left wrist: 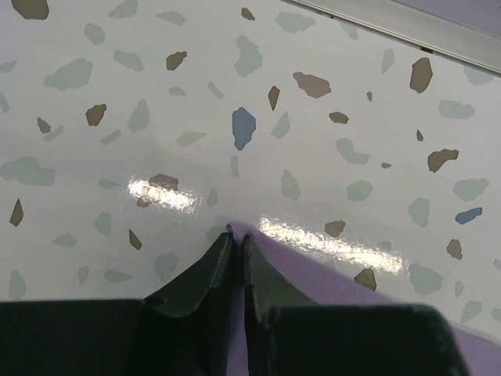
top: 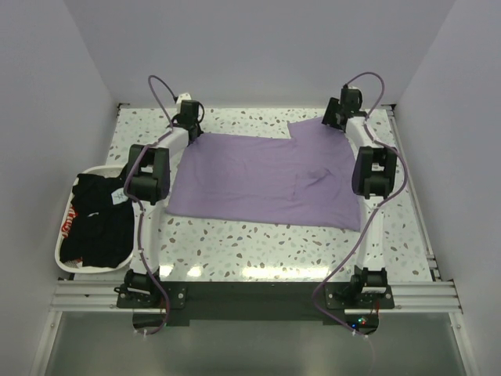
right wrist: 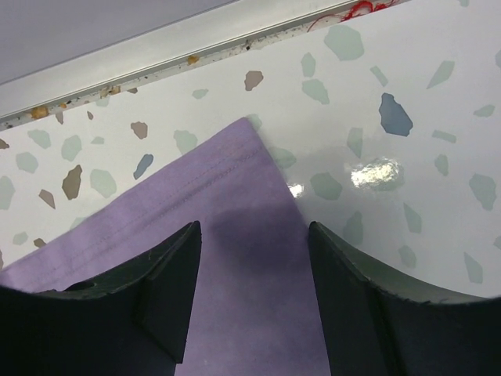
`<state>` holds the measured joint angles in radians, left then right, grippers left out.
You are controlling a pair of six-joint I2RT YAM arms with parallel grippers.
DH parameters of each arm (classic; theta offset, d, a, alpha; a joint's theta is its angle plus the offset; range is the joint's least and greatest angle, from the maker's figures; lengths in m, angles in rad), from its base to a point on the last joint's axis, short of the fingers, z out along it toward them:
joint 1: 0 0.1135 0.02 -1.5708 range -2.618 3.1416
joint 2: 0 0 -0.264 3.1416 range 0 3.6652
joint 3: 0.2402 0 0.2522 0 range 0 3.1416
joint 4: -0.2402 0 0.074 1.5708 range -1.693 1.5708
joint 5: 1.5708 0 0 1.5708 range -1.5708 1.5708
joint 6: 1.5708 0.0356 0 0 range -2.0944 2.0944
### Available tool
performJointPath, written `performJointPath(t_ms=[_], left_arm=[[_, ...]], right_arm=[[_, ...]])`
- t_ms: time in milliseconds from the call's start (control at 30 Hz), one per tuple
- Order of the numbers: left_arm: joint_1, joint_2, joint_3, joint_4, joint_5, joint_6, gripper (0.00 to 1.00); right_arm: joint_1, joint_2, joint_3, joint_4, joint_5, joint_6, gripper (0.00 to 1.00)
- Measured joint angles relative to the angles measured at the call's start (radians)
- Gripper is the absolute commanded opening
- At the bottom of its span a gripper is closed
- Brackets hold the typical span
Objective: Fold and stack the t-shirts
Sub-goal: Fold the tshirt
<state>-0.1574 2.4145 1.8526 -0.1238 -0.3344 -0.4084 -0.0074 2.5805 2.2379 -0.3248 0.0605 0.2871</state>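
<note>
A lavender-purple t-shirt lies spread flat across the middle of the speckled table. My left gripper sits at its far left corner, shut on a pinch of the purple cloth. My right gripper hovers over the far right corner of the shirt, open, its fingers straddling the cloth near the hem. Black t-shirts, one with a red-and-white print, lie piled in a white tray at the left.
The white tray sits at the table's left edge. A metal rail runs along the far edge of the table close to both grippers. White walls stand on three sides.
</note>
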Motion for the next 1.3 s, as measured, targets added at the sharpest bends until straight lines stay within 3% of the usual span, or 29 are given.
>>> performJointPath(t_ms=[267,300,433,567,767,900,1300], left_arm=[[0.003,-0.001,-0.002,0.003,0.011,0.0,0.14],[0.003,-0.001,-0.002,0.003,0.013,0.0,0.14],[0.005,-0.002,-0.004,0.003,0.02,0.0,0.12],[0.007,-0.003,-0.005,0.004,0.022,-0.001,0.09],[0.009,-0.004,-0.006,0.004,0.027,-0.003,0.08],[0.011,-0.005,-0.006,0.004,0.03,-0.003,0.14],[0.024,-0.06,-0.051,0.005,0.044,-0.023,0.14]], right_arm=[[0.031,0.005,0.006,-0.013,0.0,-0.019,0.45],[0.037,0.005,0.006,-0.016,0.0,-0.02,0.36],[0.055,0.005,0.006,-0.024,0.008,-0.023,0.15],[0.064,0.005,0.006,-0.025,0.036,-0.019,0.01],[0.063,-0.011,-0.017,-0.02,0.076,-0.015,0.0],[0.062,-0.064,-0.076,-0.008,0.088,-0.015,0.0],[0.061,-0.306,-0.229,0.046,0.106,-0.013,0.0]])
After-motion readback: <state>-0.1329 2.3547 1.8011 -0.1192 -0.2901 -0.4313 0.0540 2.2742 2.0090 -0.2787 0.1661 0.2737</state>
